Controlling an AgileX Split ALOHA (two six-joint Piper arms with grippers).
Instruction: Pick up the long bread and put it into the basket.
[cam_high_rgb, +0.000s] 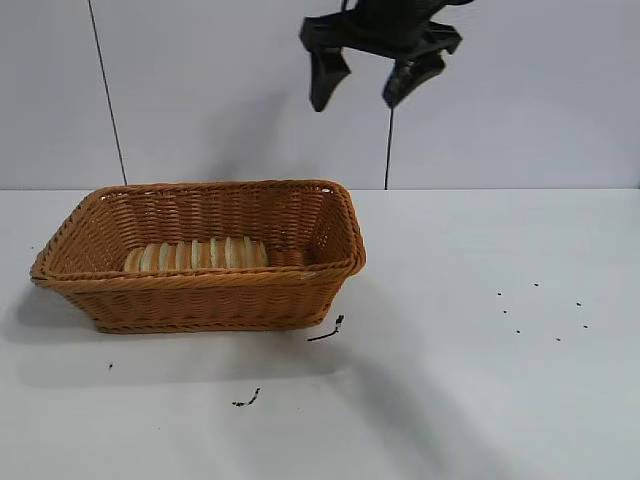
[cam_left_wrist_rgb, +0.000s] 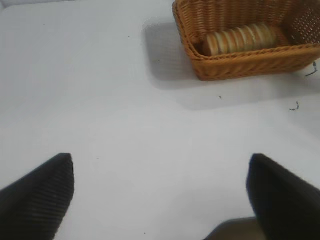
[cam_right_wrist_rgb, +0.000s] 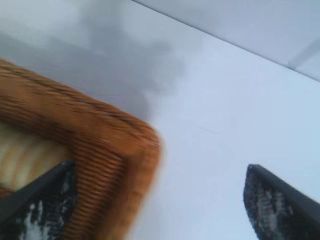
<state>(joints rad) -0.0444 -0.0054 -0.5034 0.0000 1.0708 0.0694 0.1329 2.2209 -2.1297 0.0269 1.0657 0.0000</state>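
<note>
The long bread, tan with orange-brown stripes, lies on the floor of the wicker basket at the left of the table. It also shows in the left wrist view inside the basket. My right gripper is open and empty, high above the basket's right end. In the right wrist view the gripper hangs over the basket's corner, with a strip of bread showing. My left gripper is open and empty over bare table, away from the basket.
Small dark crumbs and scraps lie on the white table in front of the basket and at the right. Dark gaps between panels run down the back wall.
</note>
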